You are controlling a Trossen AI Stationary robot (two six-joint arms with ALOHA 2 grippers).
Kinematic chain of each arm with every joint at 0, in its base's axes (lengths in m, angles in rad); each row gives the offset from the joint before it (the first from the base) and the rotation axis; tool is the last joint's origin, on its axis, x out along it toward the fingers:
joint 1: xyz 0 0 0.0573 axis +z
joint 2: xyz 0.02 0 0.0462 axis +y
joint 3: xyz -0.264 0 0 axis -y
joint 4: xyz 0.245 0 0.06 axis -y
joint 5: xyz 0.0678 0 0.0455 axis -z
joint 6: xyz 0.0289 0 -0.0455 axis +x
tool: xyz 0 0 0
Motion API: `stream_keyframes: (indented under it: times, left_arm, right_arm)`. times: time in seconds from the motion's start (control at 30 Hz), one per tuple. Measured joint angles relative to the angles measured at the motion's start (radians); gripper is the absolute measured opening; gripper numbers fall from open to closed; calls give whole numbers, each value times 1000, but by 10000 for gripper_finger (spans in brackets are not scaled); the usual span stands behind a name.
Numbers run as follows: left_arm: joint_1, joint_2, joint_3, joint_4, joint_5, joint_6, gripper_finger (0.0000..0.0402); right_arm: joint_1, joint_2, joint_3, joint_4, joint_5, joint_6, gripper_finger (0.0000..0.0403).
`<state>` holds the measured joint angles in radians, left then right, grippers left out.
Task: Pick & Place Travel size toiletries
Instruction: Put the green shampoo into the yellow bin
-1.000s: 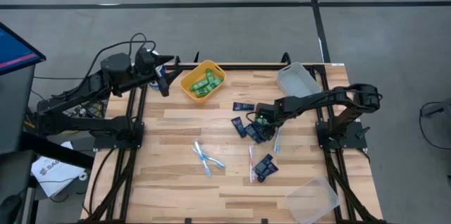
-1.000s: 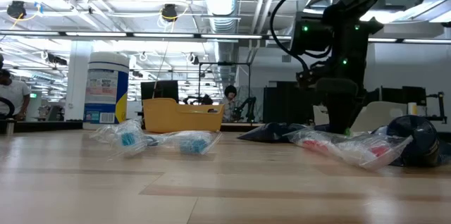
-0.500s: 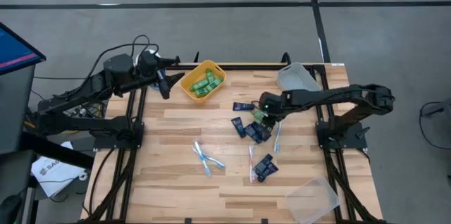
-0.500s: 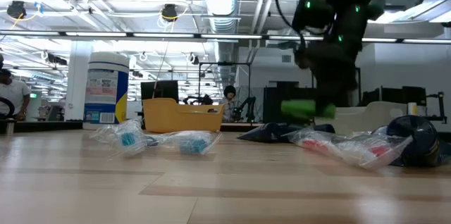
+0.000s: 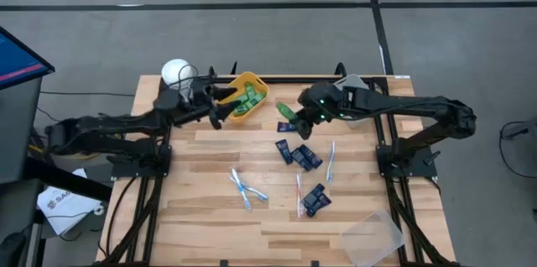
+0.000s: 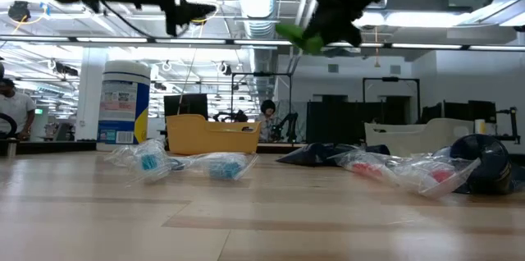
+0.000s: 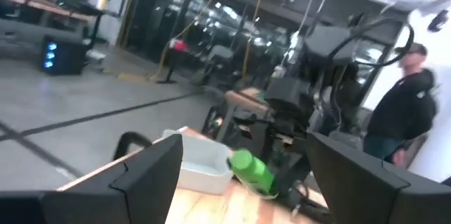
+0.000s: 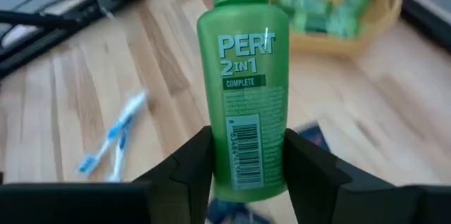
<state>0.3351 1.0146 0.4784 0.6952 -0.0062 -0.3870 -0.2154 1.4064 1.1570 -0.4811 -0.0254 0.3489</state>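
The left tool (image 5: 220,109) hangs with fingers spread wide, grasping nothing, at the yellow bin (image 5: 250,82) near the surface's (image 5: 201,208) far edge. Just right of the bin, the right tool (image 5: 294,118) is clamped on a green bottle (image 8: 242,104), lifted above the surface; dark tubes (image 5: 299,154) and toothbrushes (image 5: 247,188) lie mid-surface
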Motion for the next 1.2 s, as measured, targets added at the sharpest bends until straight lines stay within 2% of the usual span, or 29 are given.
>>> stream_keyframes:
  times: [0.23,0.43,0.6,0.87,1.2]
  left_arm:
    - [0,229,-17,291,110,-64,298]
    - [0,318,-9,339,119,-66,298]
    - [0,330,-9,347,119,-62,298]
    - [0,329,2,377,117,-53,292]
    - [0,329,35,381,152,-11,234]
  right_arm:
    - [23,132,163,8,-1,-78,138]
    - [47,228,278,17,0,-124,147]
    - [52,267,331,19,-1,-144,145]
    - [52,268,333,27,-8,-150,149]
    - [52,268,333,50,-39,-150,148]
